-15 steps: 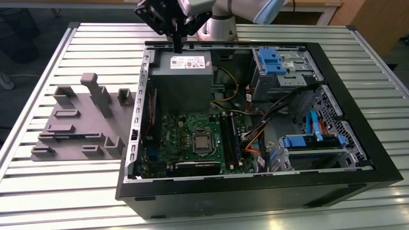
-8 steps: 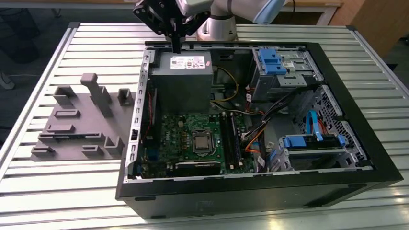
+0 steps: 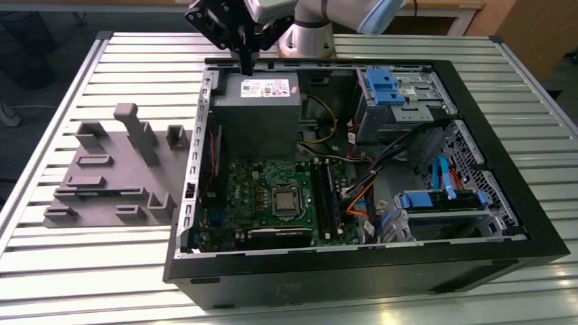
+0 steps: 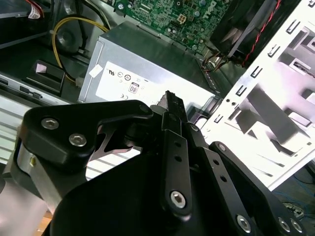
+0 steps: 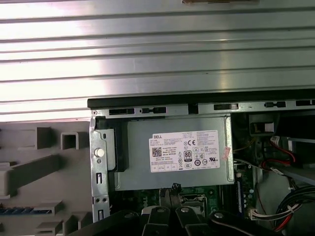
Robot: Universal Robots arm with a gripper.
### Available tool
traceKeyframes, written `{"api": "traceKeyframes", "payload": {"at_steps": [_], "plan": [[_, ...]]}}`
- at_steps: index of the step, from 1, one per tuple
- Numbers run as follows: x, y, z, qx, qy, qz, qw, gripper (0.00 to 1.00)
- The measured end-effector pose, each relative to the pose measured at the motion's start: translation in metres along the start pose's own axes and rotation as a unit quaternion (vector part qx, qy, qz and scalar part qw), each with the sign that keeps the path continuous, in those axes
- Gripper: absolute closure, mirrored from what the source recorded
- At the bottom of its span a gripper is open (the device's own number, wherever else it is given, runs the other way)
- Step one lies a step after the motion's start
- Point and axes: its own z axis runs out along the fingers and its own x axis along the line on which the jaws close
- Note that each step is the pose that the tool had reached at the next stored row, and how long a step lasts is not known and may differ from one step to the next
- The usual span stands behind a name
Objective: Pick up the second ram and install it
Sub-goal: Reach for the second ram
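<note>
My gripper (image 3: 246, 68) hangs above the back edge of the open computer case (image 3: 505, 244), over the grey power supply (image 3: 257, 91). In both wrist views the fingertips (image 4: 170, 101) (image 5: 174, 188) are pressed together with nothing between them. What looks like the second ram (image 5: 24, 211) is a thin dark bluish strip standing on edge in a slot of the grey fixture tray (image 3: 108, 183), off to the exterior view's left of the case and well away from the gripper. The black memory slots (image 3: 321, 196) lie on the green motherboard (image 3: 262, 196).
The case holds blue-clipped drive cages (image 3: 397, 91) (image 3: 442, 203), cable bundles (image 3: 397, 145) and a processor socket (image 3: 285, 201). A tall grey post rises from the tray. The case wall (image 3: 200, 135) stands between the tray and the motherboard. Everything rests on a slatted metal table (image 3: 108, 61).
</note>
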Motion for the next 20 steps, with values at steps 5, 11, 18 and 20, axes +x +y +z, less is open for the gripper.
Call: {"api": "traceKeyframes", "payload": {"at_steps": [5,11,18,20], "plan": [[0.0026,-0.0002,0.0001,0.0,0.0,0.0,1.0,0.89],[0.0081,-0.0007,0.0002,0.0,0.0,0.0,1.0,0.89],[0.0168,-0.0013,0.0003,0.0,0.0,0.0,1.0,0.89],[0.0182,-0.0014,0.0004,0.0,0.0003,0.0,1.0,0.89]]}}
